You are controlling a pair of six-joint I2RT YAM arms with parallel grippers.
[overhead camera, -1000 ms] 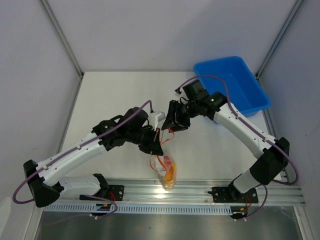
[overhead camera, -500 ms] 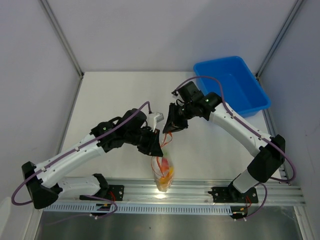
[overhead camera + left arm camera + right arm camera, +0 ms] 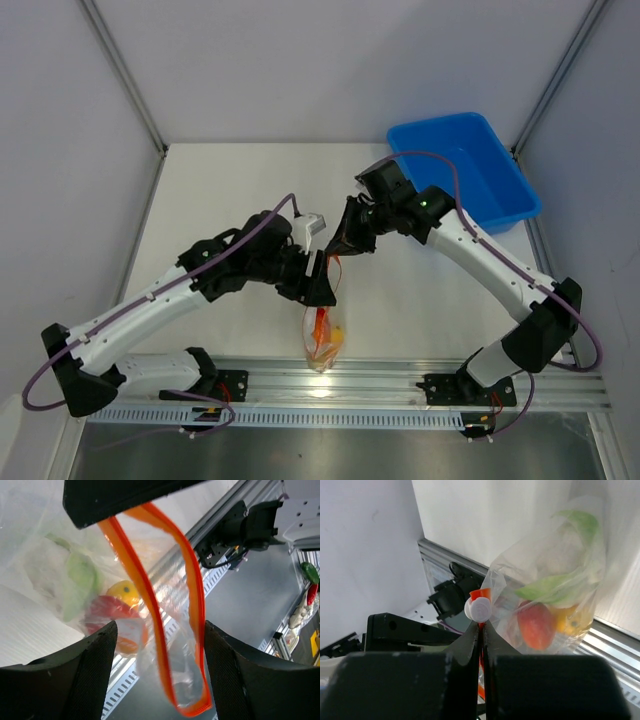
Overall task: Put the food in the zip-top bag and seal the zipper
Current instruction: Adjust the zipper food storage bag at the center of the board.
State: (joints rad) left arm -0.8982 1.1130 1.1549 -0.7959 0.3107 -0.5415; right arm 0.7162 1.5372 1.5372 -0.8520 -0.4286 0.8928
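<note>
The zip-top bag (image 3: 322, 340) hangs clear of the table near the front rail, with the food inside. A red piece (image 3: 536, 625), a yellow piece (image 3: 125, 592) and a green-and-white lump (image 3: 82, 577) show through the plastic. My right gripper (image 3: 481, 627) is shut on the orange zipper (image 3: 198, 605) just below its white slider (image 3: 480, 609), and it holds the bag up (image 3: 342, 250). My left gripper (image 3: 159, 626) is open. The zipper's open loop hangs between its fingers and touches neither one. In the top view the left gripper (image 3: 320, 275) sits just below the right one.
A blue plastic bin (image 3: 465, 180) stands at the back right of the white table (image 3: 220, 200). The aluminium rail (image 3: 400, 375) and arm mounts run along the near edge, under the hanging bag. Cage posts stand at both back corners.
My left gripper has opened and let go of the bag's mouth. My right gripper has shut on the zipper strip. The bag has swung slightly left and hangs narrower.
</note>
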